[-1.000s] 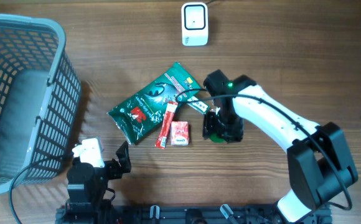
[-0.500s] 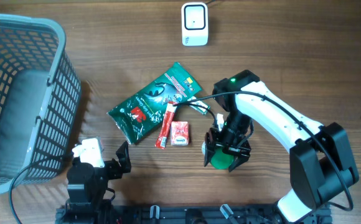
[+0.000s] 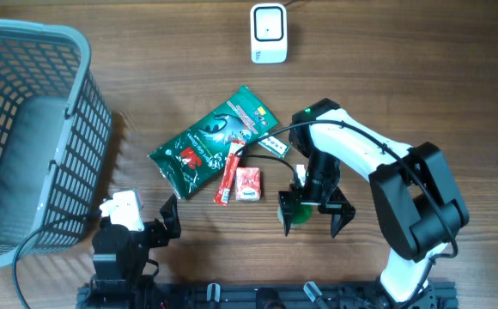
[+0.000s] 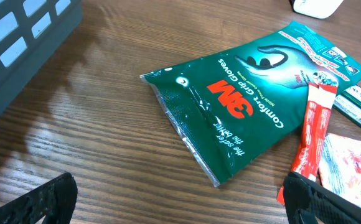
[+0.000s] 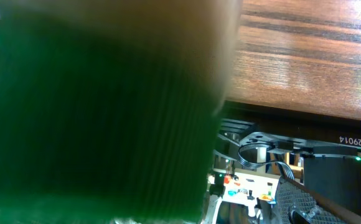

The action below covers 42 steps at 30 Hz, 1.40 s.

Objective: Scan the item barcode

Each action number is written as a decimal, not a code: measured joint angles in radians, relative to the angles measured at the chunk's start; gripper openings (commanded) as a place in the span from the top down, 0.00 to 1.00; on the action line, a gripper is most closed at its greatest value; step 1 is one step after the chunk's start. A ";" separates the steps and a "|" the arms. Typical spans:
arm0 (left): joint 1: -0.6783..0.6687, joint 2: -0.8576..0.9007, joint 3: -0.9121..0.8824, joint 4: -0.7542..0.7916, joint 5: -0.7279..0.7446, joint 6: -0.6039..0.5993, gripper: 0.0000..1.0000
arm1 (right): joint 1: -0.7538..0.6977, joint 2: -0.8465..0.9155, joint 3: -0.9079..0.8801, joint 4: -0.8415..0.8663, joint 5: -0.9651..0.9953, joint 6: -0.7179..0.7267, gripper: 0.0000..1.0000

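since the right gripper point(image 3: 316, 216) gapes empty, the green item point(image 3: 298, 215) sits loose by one finger, six o'clock from the scanner point(image 3: 268, 33), likely awaiting a regrip.

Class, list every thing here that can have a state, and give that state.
left gripper, jaws open, empty
right gripper, jaws open wide
green item, between the open jaws, by one finger
green pouch, flat, print up
red stick sachet, flat, overlapping pouch edge
small packet, flat beside sachet
basket, upright
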 measured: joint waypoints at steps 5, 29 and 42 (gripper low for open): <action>0.000 0.000 0.000 0.000 0.000 0.000 0.00 | -0.013 0.002 0.148 -0.006 0.061 0.000 0.00; 0.000 0.000 0.000 0.000 0.000 0.000 0.00 | 0.140 -0.477 0.013 0.453 0.353 -0.427 0.00; 0.000 0.000 0.000 0.000 0.000 0.000 0.00 | 0.140 -0.245 -0.095 0.476 0.187 -0.492 0.00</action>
